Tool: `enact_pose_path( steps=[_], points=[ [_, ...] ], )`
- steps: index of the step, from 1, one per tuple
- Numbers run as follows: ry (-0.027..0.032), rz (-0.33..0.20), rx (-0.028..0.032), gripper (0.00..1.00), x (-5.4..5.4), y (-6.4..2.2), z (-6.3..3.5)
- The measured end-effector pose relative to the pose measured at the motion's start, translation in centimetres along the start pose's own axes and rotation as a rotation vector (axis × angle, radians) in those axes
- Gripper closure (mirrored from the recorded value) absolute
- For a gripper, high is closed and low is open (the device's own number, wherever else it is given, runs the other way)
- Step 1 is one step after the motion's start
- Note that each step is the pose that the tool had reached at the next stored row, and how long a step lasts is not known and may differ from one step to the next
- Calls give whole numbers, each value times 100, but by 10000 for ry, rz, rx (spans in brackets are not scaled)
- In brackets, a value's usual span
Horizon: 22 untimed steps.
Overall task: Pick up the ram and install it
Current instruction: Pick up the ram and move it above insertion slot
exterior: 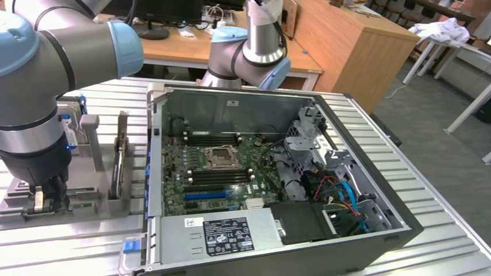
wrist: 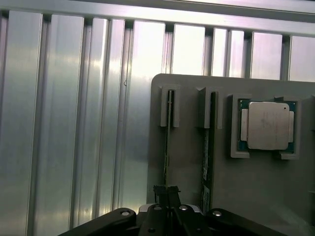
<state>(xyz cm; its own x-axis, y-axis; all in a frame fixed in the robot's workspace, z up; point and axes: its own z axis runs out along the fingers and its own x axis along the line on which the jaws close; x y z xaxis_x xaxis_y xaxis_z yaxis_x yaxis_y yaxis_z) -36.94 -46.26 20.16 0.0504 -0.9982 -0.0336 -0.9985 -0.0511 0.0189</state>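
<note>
Two green ram sticks stand on edge in slots of a grey holder (wrist: 187, 167). My gripper (wrist: 166, 192) is down over the ram (wrist: 168, 132) farther from the processor, its fingers pinched together on the stick's thin top edge. The other stick (wrist: 206, 147) stands free beside it. In the exterior view my gripper (exterior: 45, 198) hangs low over the holder (exterior: 88, 192) at the exterior view's left, beside the open computer case (exterior: 383, 198). The motherboard's long black memory slots (exterior: 217, 138) lie bare inside the case.
A silver processor (wrist: 267, 125) sits in a pocket of the holder. A power supply (exterior: 222, 233) fills the case's near corner, with cables (exterior: 341, 192) on the exterior view's right. A second arm (exterior: 257, 49) stands behind the case. Ribbed aluminium table (wrist: 74, 123) surrounds the holder.
</note>
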Motion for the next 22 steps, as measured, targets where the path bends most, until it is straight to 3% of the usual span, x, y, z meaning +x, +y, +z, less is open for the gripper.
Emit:
enact_pose_path(
  steps=[22],
  points=[
    [-2,131,5,88,0,0,0]
  ],
)
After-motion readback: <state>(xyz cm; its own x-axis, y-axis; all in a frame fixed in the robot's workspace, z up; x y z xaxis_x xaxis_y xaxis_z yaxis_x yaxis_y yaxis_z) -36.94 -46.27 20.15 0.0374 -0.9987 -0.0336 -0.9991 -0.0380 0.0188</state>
